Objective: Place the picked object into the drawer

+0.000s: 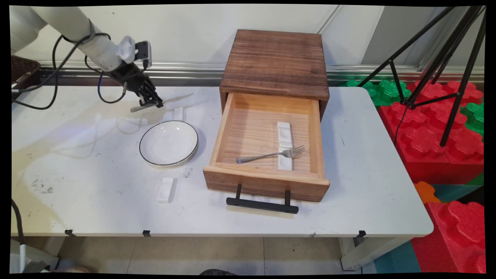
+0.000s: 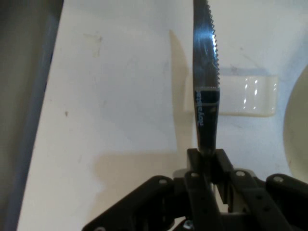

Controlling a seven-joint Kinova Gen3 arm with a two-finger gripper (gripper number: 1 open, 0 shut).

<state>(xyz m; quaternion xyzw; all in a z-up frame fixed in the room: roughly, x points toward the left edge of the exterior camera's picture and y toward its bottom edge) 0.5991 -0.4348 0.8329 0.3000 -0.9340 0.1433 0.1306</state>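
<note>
Hand view shows the end effector (image 2: 207,161) clamped on a serrated table knife (image 2: 206,72), its fingers closed on the handle end so that the blade runs straight out ahead of them. From the main view, the end effector (image 1: 149,101) hangs above the desk (image 1: 97,162) with the knife (image 1: 162,103) lifted clear of the surface. Just below and ahead of it lies a small white rest (image 1: 178,113), and beyond that a white plate (image 1: 169,143) with a dark rim. A second white rest (image 1: 166,190) lies farther off past the plate. Well off to one side stands a wooden box with an open drawer (image 1: 267,147), holding a fork (image 1: 271,154) laid across a third rest (image 1: 285,145).

The knife looks mid-carry, held aloft over the nearest rest.

Hard to make out: the handle is swallowed by the fingers, the blade tip is cut off in the hand view, and the plate shows there only as a sliver.
</note>
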